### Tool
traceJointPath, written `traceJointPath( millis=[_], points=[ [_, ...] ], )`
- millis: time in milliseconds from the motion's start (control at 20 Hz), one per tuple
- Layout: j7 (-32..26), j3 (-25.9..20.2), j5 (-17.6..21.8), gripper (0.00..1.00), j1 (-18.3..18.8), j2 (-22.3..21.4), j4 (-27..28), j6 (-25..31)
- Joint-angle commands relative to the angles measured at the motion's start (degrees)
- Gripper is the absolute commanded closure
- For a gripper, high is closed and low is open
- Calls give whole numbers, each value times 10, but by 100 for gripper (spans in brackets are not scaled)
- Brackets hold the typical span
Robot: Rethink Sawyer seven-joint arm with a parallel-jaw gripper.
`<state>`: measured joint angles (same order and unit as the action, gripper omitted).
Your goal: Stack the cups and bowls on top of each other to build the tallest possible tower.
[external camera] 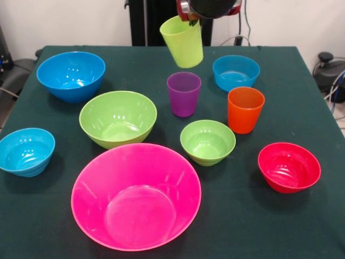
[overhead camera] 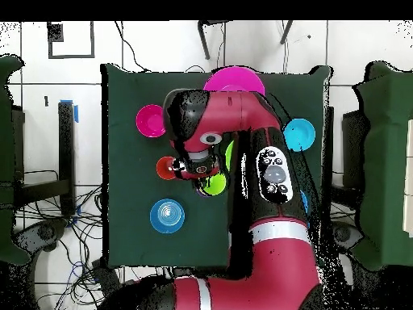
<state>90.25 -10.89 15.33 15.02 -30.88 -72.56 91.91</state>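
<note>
Ten plastic pieces on a dark green worktop (external camera: 302,81), none stacked.

Bowls (seven, all upright and separate):
- huge pink bowl (external camera: 136,195), nearest the front edge.
- large green bowl (external camera: 118,118), just behind the pink one.
- large blue bowl (external camera: 71,75), far left.
- small green bowl (external camera: 207,142), centre, right of the large green one.
- small light-blue bowl (external camera: 26,151), left edge.
- second small light-blue bowl (external camera: 235,72), far right.
- small red bowl (external camera: 289,167), right front.

Cups (three):
- purple cup (external camera: 184,94), standing upright at centre.
- orange cup (external camera: 245,109), standing upright just right of the purple one, near the small green bowl.
- lime green cup (external camera: 183,41), lifted clear of the worktop, tilted, hanging above and slightly behind the purple cup.

Gripper (external camera: 193,20): at the top edge of the front view, its fingers apparently closed on the lime green cup's rim (the contact itself is mostly hidden by the black wrist). In the overhead view the red arm (overhead camera: 266,169) covers most of the middle of the worktop.
</note>
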Motion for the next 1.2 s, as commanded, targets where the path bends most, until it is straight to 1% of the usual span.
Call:
traceJointPath(
  millis=[50,250,450,750,1200],
  points=[
    [-17,-26,32,100,-13,-6,-46,-62],
    [-12,-23,36,100,-18,-12,-50,-69],
    [-7,-24,37,100,-19,-11,-59,-92],
    [-5,-21,38,100,-23,-17,-66,-100],
    [-13,-17,44,100,-22,-21,-74,-124]
  ],
)
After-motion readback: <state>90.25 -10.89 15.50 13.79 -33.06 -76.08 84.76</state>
